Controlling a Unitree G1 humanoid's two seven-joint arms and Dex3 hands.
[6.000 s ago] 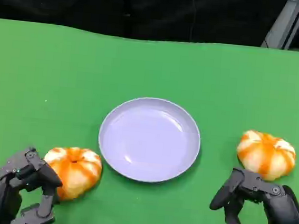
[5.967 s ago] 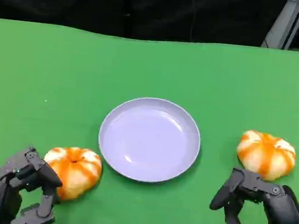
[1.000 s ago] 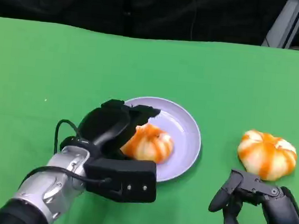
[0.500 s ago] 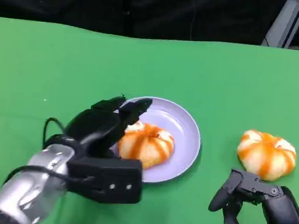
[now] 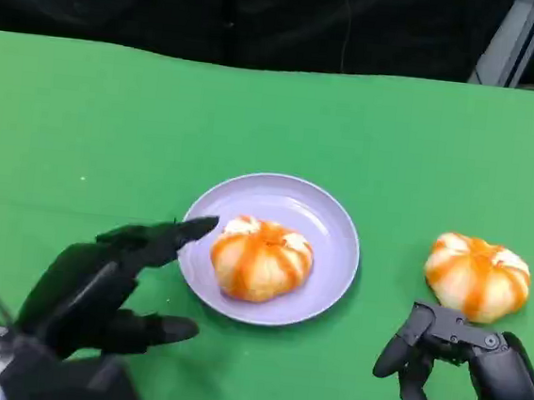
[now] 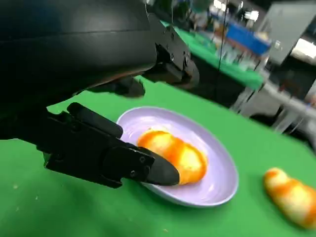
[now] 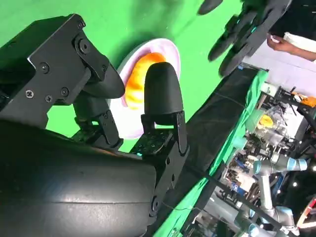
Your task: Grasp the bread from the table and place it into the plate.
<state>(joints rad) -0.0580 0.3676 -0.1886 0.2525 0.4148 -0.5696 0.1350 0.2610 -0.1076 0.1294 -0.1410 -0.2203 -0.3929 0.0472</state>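
A bun [image 5: 261,258] lies on the plate [image 5: 335,230], just past the empty, spread left hand [image 5: 98,288]. A second bun [image 5: 476,275] sits just beyond the right hand [image 5: 463,370], fingers apart, holding nothing.

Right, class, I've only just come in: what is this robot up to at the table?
The robot is putting bread onto a plate. One bread roll already lies on the lilac plate in the middle of the green table. The left hand hovers open beside the plate, holding nothing. A second bread roll sits on the table to the right, with the right hand just in front of it, not touching it.
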